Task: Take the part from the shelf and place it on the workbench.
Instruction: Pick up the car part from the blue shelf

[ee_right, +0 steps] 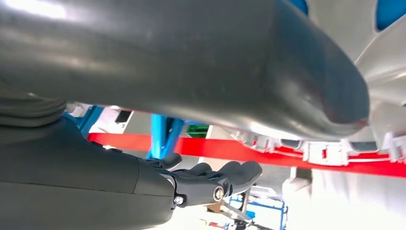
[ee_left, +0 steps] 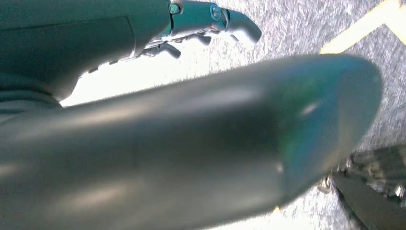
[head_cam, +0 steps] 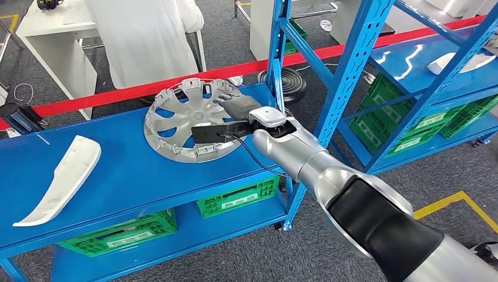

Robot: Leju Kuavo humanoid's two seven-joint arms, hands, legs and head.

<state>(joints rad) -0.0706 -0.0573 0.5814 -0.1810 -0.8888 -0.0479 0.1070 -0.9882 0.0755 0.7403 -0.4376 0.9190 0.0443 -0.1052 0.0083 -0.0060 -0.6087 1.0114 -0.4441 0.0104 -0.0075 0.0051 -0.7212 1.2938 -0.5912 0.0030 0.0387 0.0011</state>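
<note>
The silver hubcap [head_cam: 189,119] is lying flat on the blue shelf [head_cam: 135,176], and the right hand [head_cam: 235,104] is open over its right side, fingers stretched out, gripping nothing. A white curved part [head_cam: 61,179] sits well off to the hand's left. The left hand [ee_left: 201,24] hangs over the carpet with its fingers loosely apart, holding nothing.
</note>
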